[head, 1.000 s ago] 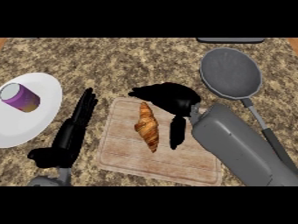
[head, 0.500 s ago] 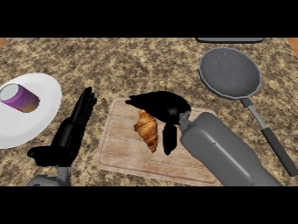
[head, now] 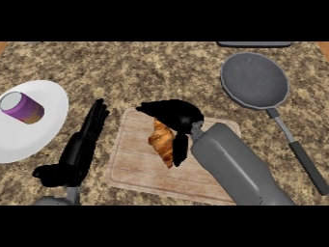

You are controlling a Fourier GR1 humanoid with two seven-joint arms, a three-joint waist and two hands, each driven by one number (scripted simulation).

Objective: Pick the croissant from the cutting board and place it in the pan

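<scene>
On the speckled brown stone worktop (head: 159, 72), centre: pale wooden cutting board (head: 135, 169) w/ golden-brown croissant (head: 161, 142) lying lengthwise on it.

Right hand (head: 172, 115), black: arched over the croissant's far end & right flank, thumb pointing down along it, fingers still stretched out. Reads as closing on the pastry; full clasp can't be confirmed, underside hidden. Croissant appears flat on the board, not lifted.

Left hand (head: 89, 130), black: fingers straight, released, resting on worktop just left of the board. Holds nothing.

Step in hand, by judgement: the pick, approx. early stage; placing not begun. Next move calls for securing the grip, lifting clear of the board, then carrying right & away to the pan, w/ care not to let the curved pastry slip or roll.

Containers:
- Round dark-grey frying pan (head: 256, 79) w/ long black handle, upper right, well apart from the board. Nothing in it.
- White round plate (head: 10, 140), left. Contents: one purple cup w/ pale rim (head: 22, 107), standing upright.
</scene>
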